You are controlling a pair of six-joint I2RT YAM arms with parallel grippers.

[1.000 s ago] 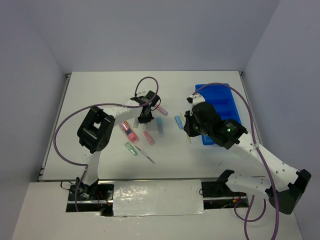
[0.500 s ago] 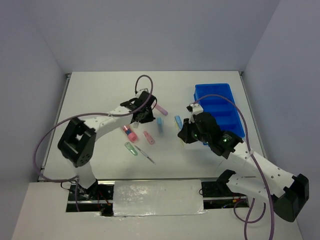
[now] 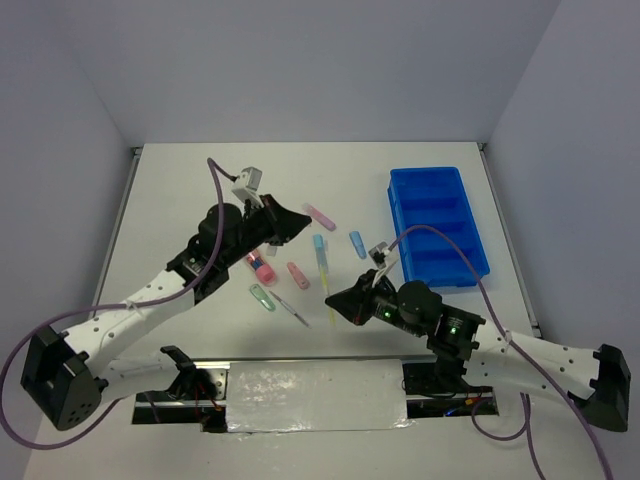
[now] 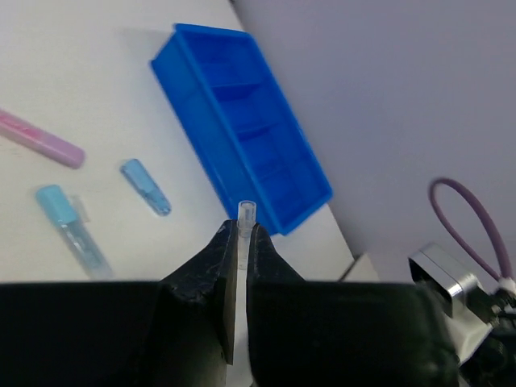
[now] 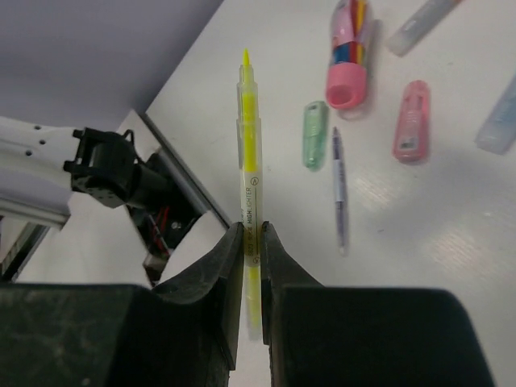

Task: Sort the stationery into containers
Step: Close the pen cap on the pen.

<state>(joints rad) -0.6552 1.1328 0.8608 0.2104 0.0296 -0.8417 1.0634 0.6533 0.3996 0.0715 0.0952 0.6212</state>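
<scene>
My left gripper (image 3: 298,222) is raised over the table's middle. In the left wrist view it (image 4: 240,230) is shut on a small clear cap (image 4: 245,216). My right gripper (image 3: 334,298) is shut on a thin yellow highlighter (image 5: 249,153) and holds it above the table, tip pointing away. The blue four-compartment tray (image 3: 437,225) stands at the right, apart from both grippers, and also shows in the left wrist view (image 4: 242,121). On the table lie a lilac-pink marker (image 3: 320,216), a blue marker (image 3: 319,243), a blue cap (image 3: 357,244), a pink marker (image 3: 260,267), a pink cap (image 3: 298,275), a green cap (image 3: 262,297) and a grey pen (image 3: 293,310).
The loose items lie grouped in the table's middle, between the two grippers. The table's near edge with cables and a bracket (image 5: 121,173) shows under the right wrist. Grey walls bound the table at the back and sides.
The left arm has swung up from the table. The left gripper has lifted the clear cap; the right gripper has carried the yellow highlighter left and toward the near edge.
</scene>
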